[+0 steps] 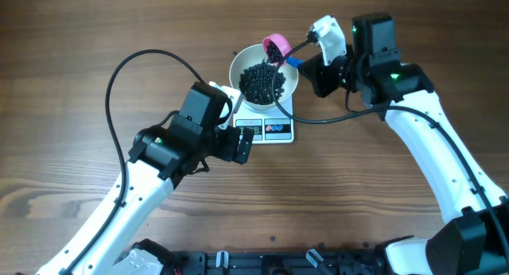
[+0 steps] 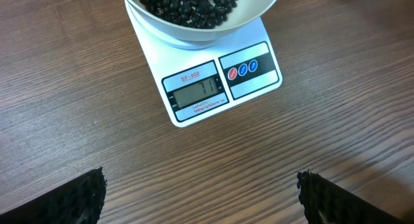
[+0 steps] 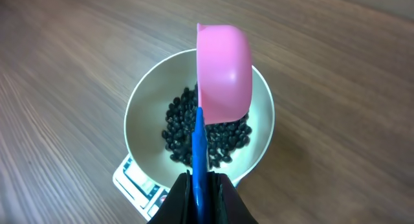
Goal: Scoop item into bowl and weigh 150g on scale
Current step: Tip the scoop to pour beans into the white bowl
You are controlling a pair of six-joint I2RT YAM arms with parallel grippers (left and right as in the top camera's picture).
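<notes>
Claw by claw from the left: our left claw (image 1: pixel 248 144) stands wide open and empty, well above the counter (image 1: pixel 79 36), with the scale (image 2: pixel 220 81) just beyond it at about 1 o'clock. Its display (image 2: pixel 197 93) faces that wrist camera, though we cannot read the digits with confidence. On the scale sits the bowl (image 1: pixel 238 70), already holding a dark heap of beans (image 1: pixel 262 80). Over the bowl's 1 o'clock rim hangs the pink scoop (image 1: pixel 276 46), its cup turned so our right wrist camera sees only its outer back. Its blue handle (image 3: pixel 198 146) runs from roughly 10 o'clock down to 4 o'clock in the overhead view, straight into our right claw (image 3: pixel 199 193), which is clamped shut on it. We judge the right arm alone is placed to add or hold back beans, since the bowl lies directly ahead of it along the handle's line.
</notes>
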